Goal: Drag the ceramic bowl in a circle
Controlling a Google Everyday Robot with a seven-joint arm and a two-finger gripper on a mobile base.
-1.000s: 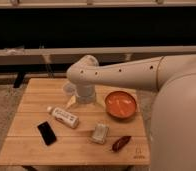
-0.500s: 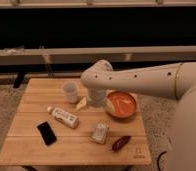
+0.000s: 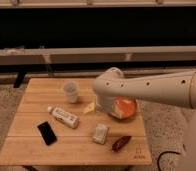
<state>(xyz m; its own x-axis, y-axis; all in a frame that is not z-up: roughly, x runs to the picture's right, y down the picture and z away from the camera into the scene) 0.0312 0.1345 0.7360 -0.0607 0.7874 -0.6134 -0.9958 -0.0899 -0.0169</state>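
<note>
Orange-red ceramic bowl sits upright, mouth up; tool at its rim.

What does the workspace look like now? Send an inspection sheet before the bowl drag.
surface: wooden table, level, crowded.
job's things: ceramic bowl upright right of centre, partly behind the white arm.
clutter: cup, lying bottle, black phone, packet, dark red item.
grippers: gripper open at the bowl's left rim, under the white arm; no grip seen.
cables: dark loop on the floor right of the table, possibly a cable.
surroundings: speckled floor, pale rail against a dark wall.
</note>
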